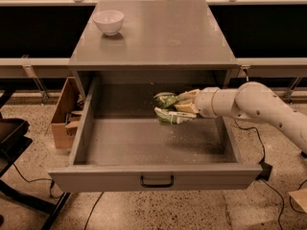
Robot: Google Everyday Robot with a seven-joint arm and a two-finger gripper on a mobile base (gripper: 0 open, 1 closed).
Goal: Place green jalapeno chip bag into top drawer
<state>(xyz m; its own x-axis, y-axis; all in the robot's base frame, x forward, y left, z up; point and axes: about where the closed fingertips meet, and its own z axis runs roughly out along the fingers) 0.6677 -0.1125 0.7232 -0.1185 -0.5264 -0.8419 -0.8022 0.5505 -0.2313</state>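
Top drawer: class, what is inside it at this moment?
The gripper, reaching in from the right, holds the bag inside the drawer, whose bare floor is crumb-speckled. The floor patch behind bag and gripper is hidden.

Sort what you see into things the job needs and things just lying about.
Job: bag, gripped by the hand inside the open drawer.
Lying about: bowl on the cabinet top; box on the floor beside the drawer.

The gripper (166, 109) clasps the crinkly green jalapeno chip bag (166, 100) at 1 o'clock inside the grey metal top drawer (206, 176); a round white bowl (108, 21) sits behind at 11 o'clock.
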